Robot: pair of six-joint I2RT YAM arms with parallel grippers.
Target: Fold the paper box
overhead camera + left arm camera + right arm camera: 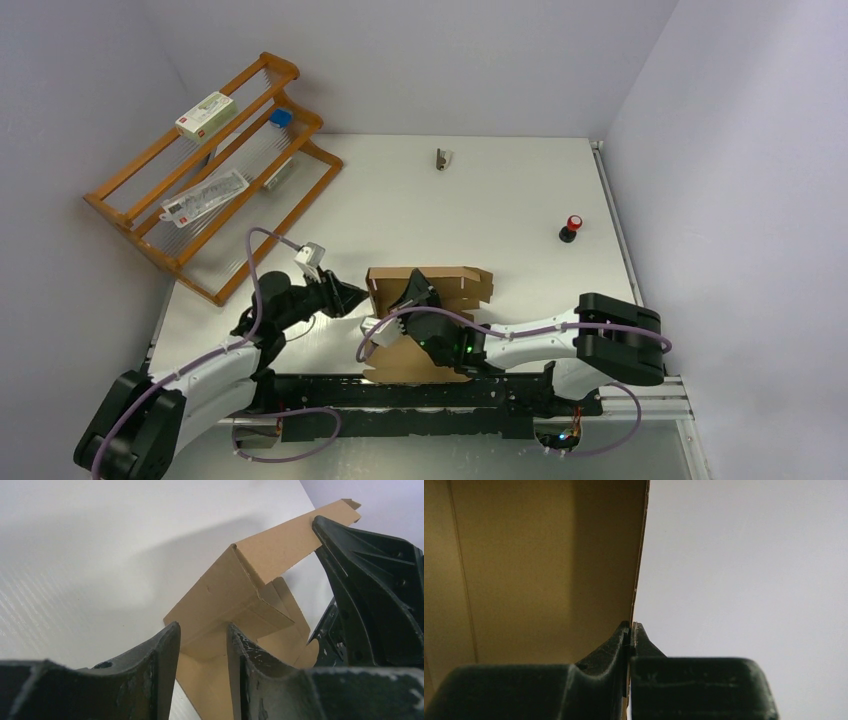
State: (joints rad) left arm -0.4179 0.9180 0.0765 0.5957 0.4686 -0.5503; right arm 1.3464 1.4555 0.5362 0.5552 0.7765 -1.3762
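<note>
**A:** Overhead?
**B:** The paper box (445,285) sits mid-counter (480,190), toward the near edge. The left gripper (345,295) is just beside its left end.
**A:** Left wrist?
**B:** Fingers narrowly apart, empty, with the box straight ahead.
**A:** Right wrist?
**B:** The right gripper (631,630) is clamped on an upright edge, probably a side wall.

Red print on the white carton (206,113) is too small to read.

The left pincer (202,630) occupies the lower edge of the frame, its two black fingers (160,665) parted, with the paper box (225,600) visible through the gap. The box lies partly folded on the white bench (90,555), one wall raised and a long flap extending up to the right. The right pincer (324,532) meets that flap near its far end.
</note>
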